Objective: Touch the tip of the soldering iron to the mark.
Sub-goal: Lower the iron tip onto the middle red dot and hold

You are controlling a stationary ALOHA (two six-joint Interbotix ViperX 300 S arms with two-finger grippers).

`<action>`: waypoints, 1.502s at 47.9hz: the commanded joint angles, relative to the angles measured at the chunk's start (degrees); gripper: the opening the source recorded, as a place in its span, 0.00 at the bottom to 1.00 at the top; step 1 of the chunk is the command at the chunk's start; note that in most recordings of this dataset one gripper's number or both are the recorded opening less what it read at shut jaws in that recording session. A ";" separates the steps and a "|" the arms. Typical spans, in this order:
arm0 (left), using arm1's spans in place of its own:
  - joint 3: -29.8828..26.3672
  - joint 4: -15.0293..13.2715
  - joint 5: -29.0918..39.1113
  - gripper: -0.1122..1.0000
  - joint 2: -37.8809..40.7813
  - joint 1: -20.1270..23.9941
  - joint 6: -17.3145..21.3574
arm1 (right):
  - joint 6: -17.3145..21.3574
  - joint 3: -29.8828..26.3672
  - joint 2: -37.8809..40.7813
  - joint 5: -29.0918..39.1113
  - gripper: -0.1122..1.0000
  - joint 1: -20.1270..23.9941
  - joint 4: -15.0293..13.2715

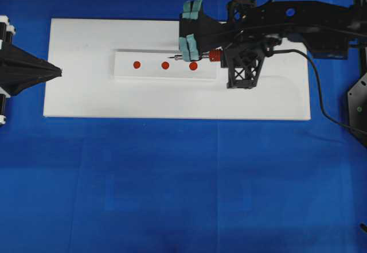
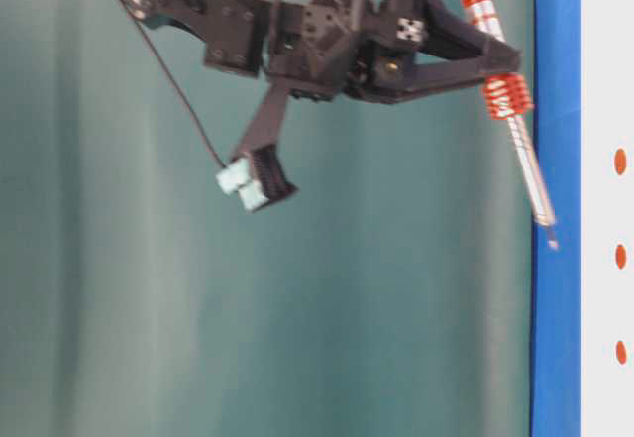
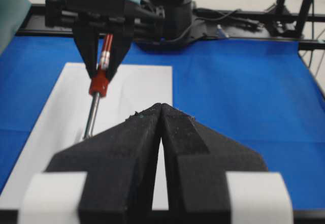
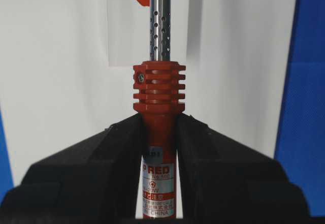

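Blue cloth (image 1: 183, 184) spreading wide under our white board (image 1: 86, 92), raised strip (image 1: 150, 73) carrying three red marks (image 1: 165, 65), right gripper (image 4: 160, 132) clamping the soldering iron (image 4: 158, 89) above the strip, left gripper (image 3: 160, 113) pinching nothing at the board's left edge.

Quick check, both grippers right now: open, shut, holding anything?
Left gripper: shut, holding nothing.
Right gripper: shut on the soldering iron, gripping its red handle.
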 commanded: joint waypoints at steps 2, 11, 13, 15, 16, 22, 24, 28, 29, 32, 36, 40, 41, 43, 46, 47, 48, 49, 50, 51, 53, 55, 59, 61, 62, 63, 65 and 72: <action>-0.62 0.18 -0.26 0.10 0.18 0.00 -0.09 | -0.09 -0.44 0.79 -1.41 0.16 -0.09 0.00; -0.62 0.18 -0.26 0.10 0.18 0.00 -0.09 | -0.18 -0.44 2.46 -3.34 0.16 -0.09 0.00; -0.62 0.18 -0.26 0.10 0.18 0.00 -0.09 | -0.18 -0.44 2.64 -3.60 0.16 -0.09 0.00; -0.53 0.18 -0.26 0.10 0.18 0.00 -0.09 | -0.18 -0.44 2.90 -3.69 0.16 -0.09 0.00; -0.62 0.18 -0.26 0.10 0.18 0.00 -0.09 | -0.18 -0.44 2.99 -3.69 0.16 -0.09 0.00; -0.53 0.18 -0.18 0.10 0.18 0.00 -0.09 | -0.18 -0.44 4.04 -3.78 0.16 -0.09 0.18; -0.62 0.26 -0.26 0.10 0.26 0.00 -0.09 | -0.18 -0.44 4.31 -3.78 0.16 -0.09 0.18; -0.53 0.18 -0.26 0.10 0.18 0.00 -0.09 | -0.18 -0.44 4.48 -3.78 0.16 -0.09 0.18; -0.62 0.18 -0.18 0.10 0.26 0.00 -0.09 | -0.18 -0.44 4.48 -3.78 0.16 -0.18 0.18; -0.62 0.18 -0.26 0.10 0.26 0.00 -0.09 | -0.18 -0.44 4.48 -3.87 0.16 -0.09 0.18; -0.62 0.18 -0.09 0.10 0.26 0.00 -0.09 | -0.18 -0.26 4.48 -3.87 0.16 -0.09 0.18; -0.62 0.18 0.00 0.10 0.26 0.00 -0.09 | -0.18 -0.26 4.48 -3.87 0.16 -0.09 0.18; -0.53 0.18 0.00 0.10 0.18 0.00 -0.09 | -0.18 -0.26 4.48 -3.87 0.16 -0.09 0.18; -0.62 0.26 0.00 0.10 0.26 0.00 -0.09 | -0.18 -0.26 4.48 -3.87 0.16 -0.09 0.18; -0.62 0.18 0.00 0.10 0.26 0.00 -0.09 | -0.18 -0.26 4.48 -3.78 0.16 -0.09 0.18; -0.62 0.18 0.00 0.10 0.18 0.09 -0.09 | -0.18 -0.26 4.48 -3.78 0.16 -0.18 0.18; -0.62 0.18 0.00 0.10 0.18 0.00 -0.09 | -0.18 -0.26 4.48 -3.78 0.16 -0.09 0.18; -0.62 0.18 0.00 0.10 0.26 0.00 -0.09 | -0.18 -0.26 4.48 -3.78 0.16 -0.09 0.18; -0.62 0.18 0.00 0.10 0.18 0.00 -0.09 | -0.18 -0.26 4.48 -3.78 0.16 -0.09 0.18; -0.62 0.18 0.00 0.10 0.18 0.00 -0.09 | -0.18 -0.26 4.48 -3.78 0.16 -0.09 0.18; -0.62 0.18 0.00 0.10 0.26 0.00 -0.09 | -0.18 -0.26 4.48 -3.87 0.16 -0.09 0.18; -0.62 0.18 0.00 0.10 0.18 0.00 -0.09 | -0.18 -0.26 4.48 -3.78 0.16 -0.09 0.18; -0.62 0.18 0.00 0.10 0.18 0.00 -0.09 | -0.18 -0.26 4.48 -3.87 0.16 -0.09 0.18; -0.62 0.18 0.00 0.10 0.18 0.00 -0.09 | -0.18 -0.26 4.48 -3.87 0.16 -0.09 0.18; -0.62 0.18 0.00 0.10 0.18 0.00 -0.09 | -0.18 -0.26 4.48 -3.96 0.16 -0.09 0.18; -0.62 0.18 0.00 0.10 0.26 0.00 -0.09 | -0.18 -0.26 4.48 -3.87 0.16 -0.09 0.18; -0.62 0.18 0.00 0.10 0.18 0.00 -0.09 | -0.18 -0.26 4.48 -3.87 0.16 -0.09 0.18; -0.62 0.18 0.00 0.10 0.18 0.00 -0.09 | -0.18 -0.26 4.48 -3.87 0.16 -0.09 0.18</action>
